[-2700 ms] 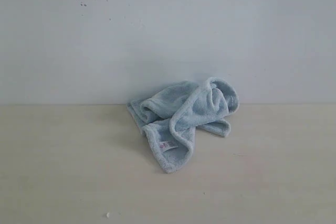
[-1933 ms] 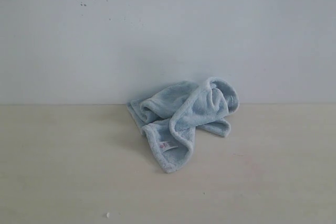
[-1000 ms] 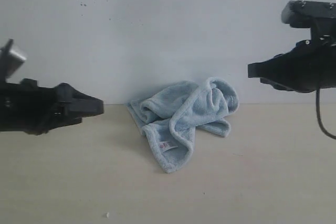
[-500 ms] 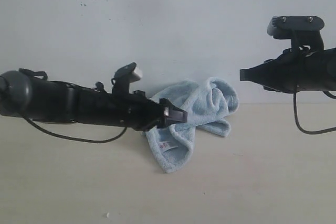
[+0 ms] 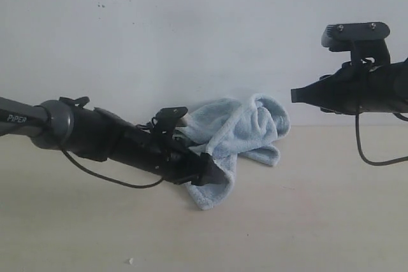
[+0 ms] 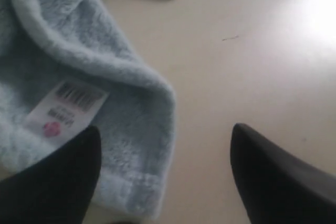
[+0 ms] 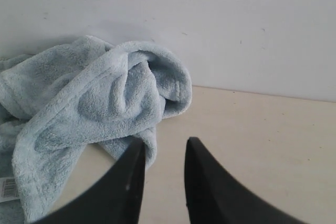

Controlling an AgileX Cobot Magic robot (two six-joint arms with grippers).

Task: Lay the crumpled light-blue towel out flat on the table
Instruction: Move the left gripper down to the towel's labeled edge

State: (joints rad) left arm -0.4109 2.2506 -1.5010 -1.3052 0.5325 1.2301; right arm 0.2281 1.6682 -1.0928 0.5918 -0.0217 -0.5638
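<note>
1. The left gripper (image 5: 209,174) reaches low over the table (image 5: 331,221) to the near corner of the towel (image 5: 252,125). Its fingers (image 6: 58,182) are spread wide and grip nothing.
2. One finger sits over that corner beside the white label (image 6: 65,107), which bears a barcode and a pink mark. The other is over bare table. Whether either touches the cloth is unclear.
3. The pale-blue terry towel is crumpled in a heap at mid-table against the white wall (image 5: 191,30). Its thick hemmed edge curls over a raised fold, and one flap trails toward the camera.
4. The right gripper (image 5: 294,95) hangs in the air to the right of the heap, clear of it. Its fingers (image 7: 121,182) are slightly parted and empty.
</note>
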